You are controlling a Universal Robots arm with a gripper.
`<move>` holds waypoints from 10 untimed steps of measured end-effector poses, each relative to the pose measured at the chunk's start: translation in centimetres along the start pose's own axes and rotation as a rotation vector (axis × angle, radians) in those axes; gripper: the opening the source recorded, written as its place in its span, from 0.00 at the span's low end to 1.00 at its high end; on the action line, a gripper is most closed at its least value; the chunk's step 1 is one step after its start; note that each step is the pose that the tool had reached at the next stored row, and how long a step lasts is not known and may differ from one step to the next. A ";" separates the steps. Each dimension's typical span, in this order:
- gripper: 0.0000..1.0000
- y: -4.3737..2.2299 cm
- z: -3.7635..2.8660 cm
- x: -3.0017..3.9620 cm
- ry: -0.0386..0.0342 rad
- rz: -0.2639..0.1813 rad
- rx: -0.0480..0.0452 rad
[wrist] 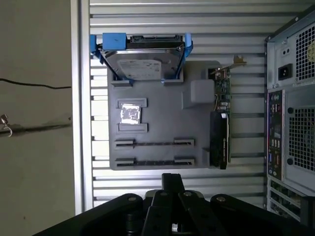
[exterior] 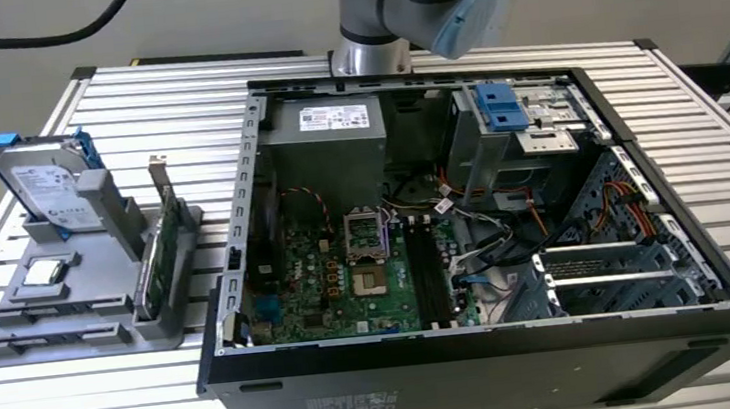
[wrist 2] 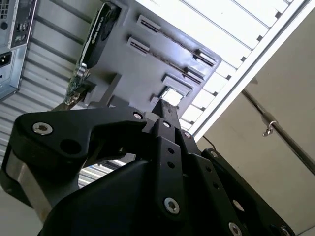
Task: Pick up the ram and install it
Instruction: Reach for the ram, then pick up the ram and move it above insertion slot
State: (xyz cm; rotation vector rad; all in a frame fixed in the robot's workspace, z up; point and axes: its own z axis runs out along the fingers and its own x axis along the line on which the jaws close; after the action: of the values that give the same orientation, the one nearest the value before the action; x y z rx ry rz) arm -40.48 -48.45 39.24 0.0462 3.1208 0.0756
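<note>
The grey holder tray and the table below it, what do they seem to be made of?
The grey holder tray looks like plastic, perhaps printed or moulded: even matte grey, no shine. The table looks like aluminium: silvery ribbed slats with a dull metallic sheen.

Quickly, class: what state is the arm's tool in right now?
Tool: closed, holding nothing.
</note>
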 end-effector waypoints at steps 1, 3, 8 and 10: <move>0.00 -0.15 0.00 0.00 -0.0001 0.000 -0.0001; 0.00 -0.44 -0.02 -0.01 0.0000 0.000 0.0000; 0.00 -1.17 -0.05 -0.03 0.0000 0.000 0.0000; 0.00 -1.47 -0.07 -0.04 0.0000 0.000 0.0000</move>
State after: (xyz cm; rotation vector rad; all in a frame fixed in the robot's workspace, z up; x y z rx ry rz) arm -40.48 -49.92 39.24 0.0462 3.1208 0.0756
